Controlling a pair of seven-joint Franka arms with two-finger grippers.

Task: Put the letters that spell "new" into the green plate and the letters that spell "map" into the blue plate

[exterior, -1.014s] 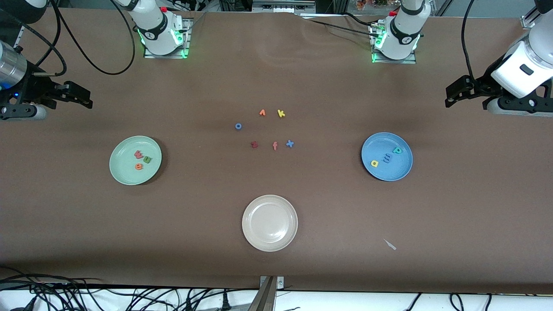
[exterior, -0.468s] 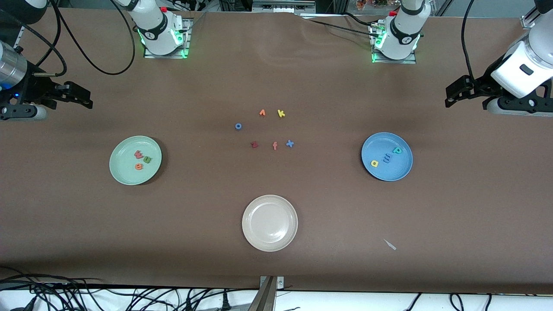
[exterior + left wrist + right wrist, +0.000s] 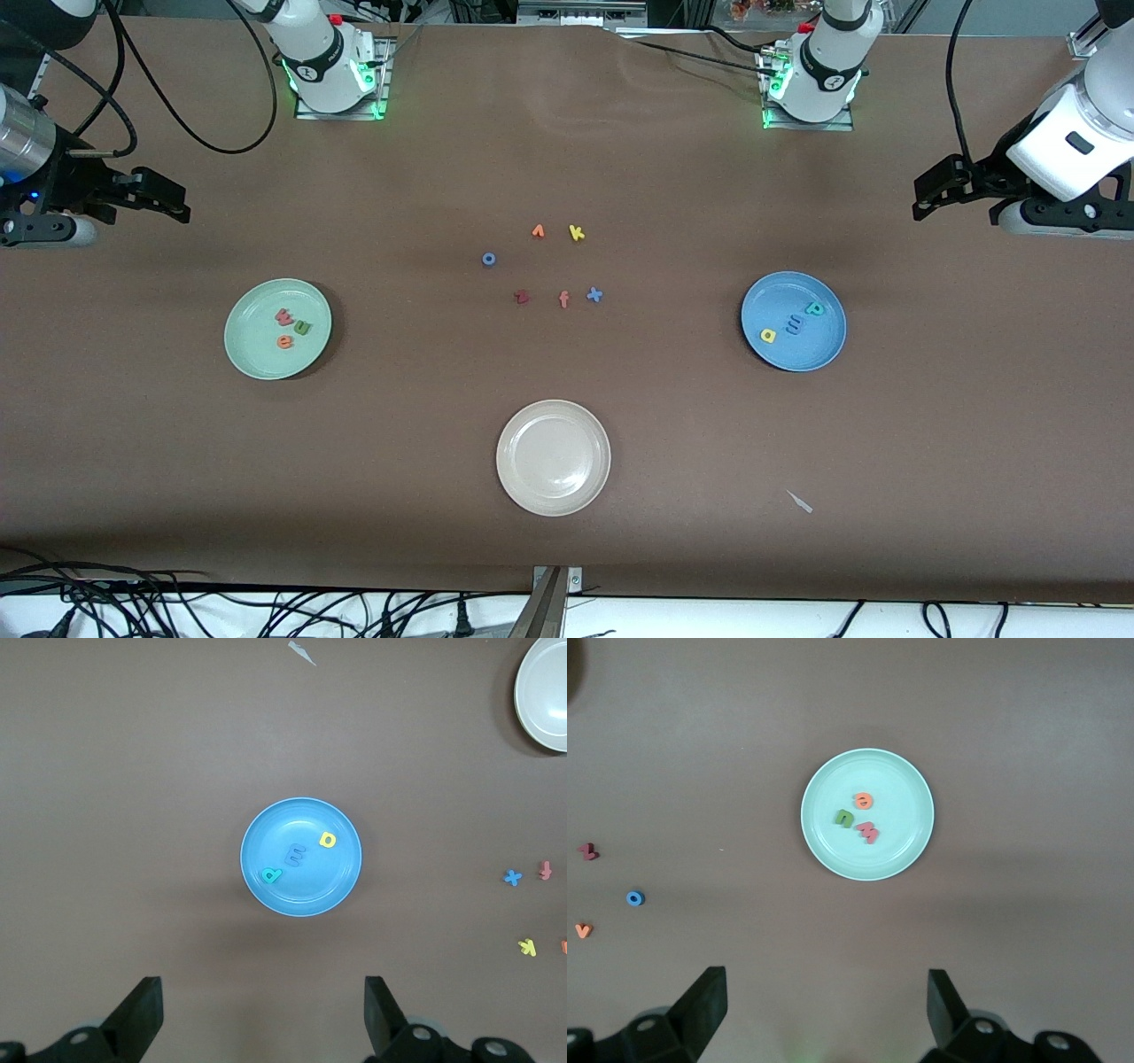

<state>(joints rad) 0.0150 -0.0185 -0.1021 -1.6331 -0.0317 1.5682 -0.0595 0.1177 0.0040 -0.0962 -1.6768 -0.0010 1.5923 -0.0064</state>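
Note:
The green plate (image 3: 251, 353) lies toward the right arm's end of the table and holds the pinkish-red w (image 3: 284, 315), olive n (image 3: 302, 328) and orange e (image 3: 284, 342). The blue plate (image 3: 811, 352) lies toward the left arm's end and holds the teal p (image 3: 814, 308), blue m (image 3: 793, 324) and yellow a (image 3: 768, 335). My right gripper (image 3: 177, 206) hangs open and empty over bare table, with the green plate (image 3: 899, 784) in its wrist view. My left gripper (image 3: 923, 197) hangs open and empty over bare table, with the blue plate (image 3: 310, 895) in its wrist view.
An empty beige plate (image 3: 553, 457) lies nearest the front camera at mid-table. Loose letters lie in the middle: orange v (image 3: 538, 231), yellow k (image 3: 577, 233), blue o (image 3: 488, 259), dark red z (image 3: 522, 297), salmon f (image 3: 563, 299), blue x (image 3: 594, 295). A white scrap (image 3: 800, 501) lies beside the beige plate.

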